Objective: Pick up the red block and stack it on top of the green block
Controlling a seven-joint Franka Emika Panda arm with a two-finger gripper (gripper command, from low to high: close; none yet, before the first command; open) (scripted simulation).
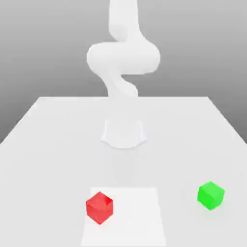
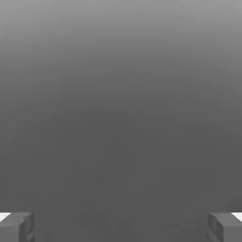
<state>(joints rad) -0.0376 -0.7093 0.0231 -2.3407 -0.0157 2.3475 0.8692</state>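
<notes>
Red block (image 1: 99, 208): on table, corner-on, exterior view's left. Green block (image 1: 211, 195): on table, well apart, exterior view's right.

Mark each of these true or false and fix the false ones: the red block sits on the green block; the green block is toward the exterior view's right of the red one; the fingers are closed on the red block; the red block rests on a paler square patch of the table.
1. The red block sits on the green block. False: both rest apart on the table.
2. The green block is toward the exterior view's right of the red one. True.
3. The fingers are closed on the red block. False: they stand wide apart with nothing between them.
4. The red block rests on a paler square patch of the table. True.
</notes>
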